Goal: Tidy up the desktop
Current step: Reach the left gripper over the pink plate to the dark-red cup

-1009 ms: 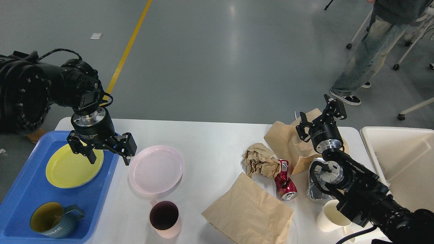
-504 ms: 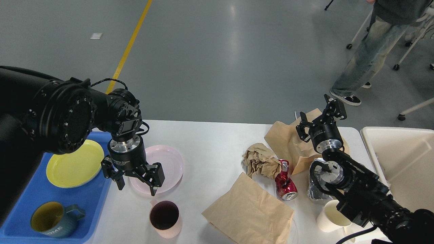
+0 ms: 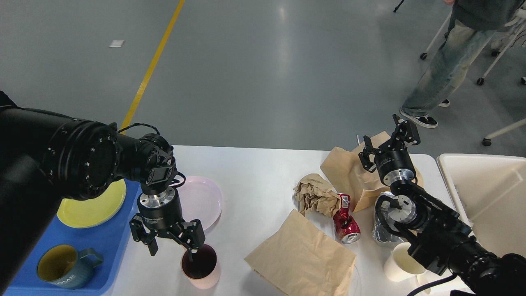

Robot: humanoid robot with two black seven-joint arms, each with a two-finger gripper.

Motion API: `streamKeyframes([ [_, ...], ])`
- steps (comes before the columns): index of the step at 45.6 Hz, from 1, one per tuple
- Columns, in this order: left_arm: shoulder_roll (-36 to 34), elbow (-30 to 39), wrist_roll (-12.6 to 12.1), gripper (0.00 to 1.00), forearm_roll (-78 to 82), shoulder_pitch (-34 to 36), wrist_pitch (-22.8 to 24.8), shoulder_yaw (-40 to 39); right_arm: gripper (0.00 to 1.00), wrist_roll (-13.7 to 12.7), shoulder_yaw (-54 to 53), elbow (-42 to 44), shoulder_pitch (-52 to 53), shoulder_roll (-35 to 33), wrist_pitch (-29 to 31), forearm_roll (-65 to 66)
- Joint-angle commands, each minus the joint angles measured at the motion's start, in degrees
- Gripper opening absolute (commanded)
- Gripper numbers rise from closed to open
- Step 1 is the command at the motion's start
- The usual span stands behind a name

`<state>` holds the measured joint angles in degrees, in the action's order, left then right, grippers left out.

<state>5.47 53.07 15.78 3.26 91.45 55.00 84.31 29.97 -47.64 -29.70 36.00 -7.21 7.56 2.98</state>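
The white desktop (image 3: 259,181) carries dishes on its left half and litter on its right half. My left gripper (image 3: 171,248) hangs open right over the rim of a pink mug (image 3: 202,267), one finger just above the mug's dark inside. A pink plate (image 3: 201,201) lies just behind it, partly hidden by the wrist. Farther right lie a flat brown paper bag (image 3: 302,257), a crumpled paper ball (image 3: 314,195), a crushed red can (image 3: 345,222) and crumpled foil (image 3: 380,230). My right gripper (image 3: 388,139) is open, raised over another brown bag (image 3: 349,170), holding nothing.
A blue tray (image 3: 102,242) at the left edge holds a yellow plate (image 3: 88,209) and a teal mug (image 3: 65,267). A white paper cup (image 3: 400,263) stands by my right arm. A cream bin (image 3: 489,197) sits beyond the right end. A person (image 3: 452,61) stands behind.
My left arm swung from over the yellow plate on the tray rightward and toward me, across the pink plate, down to the pink mug. The right arm stayed still.
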Motion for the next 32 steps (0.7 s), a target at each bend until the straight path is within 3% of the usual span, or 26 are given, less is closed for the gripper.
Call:
streamKeyframes([
  [1,0.2,0.0,0.0,0.94,0.0,0.0,0.0,-0.2,1.0,0.0,0.0,0.0,0.0,0.0,0.0,0.0],
  [32,1.7,0.0,0.0,0.84,0.0,-1.5,0.0,-1.3,1.0,-0.1,0.0,0.0,-0.1,0.0,0.0,0.0],
])
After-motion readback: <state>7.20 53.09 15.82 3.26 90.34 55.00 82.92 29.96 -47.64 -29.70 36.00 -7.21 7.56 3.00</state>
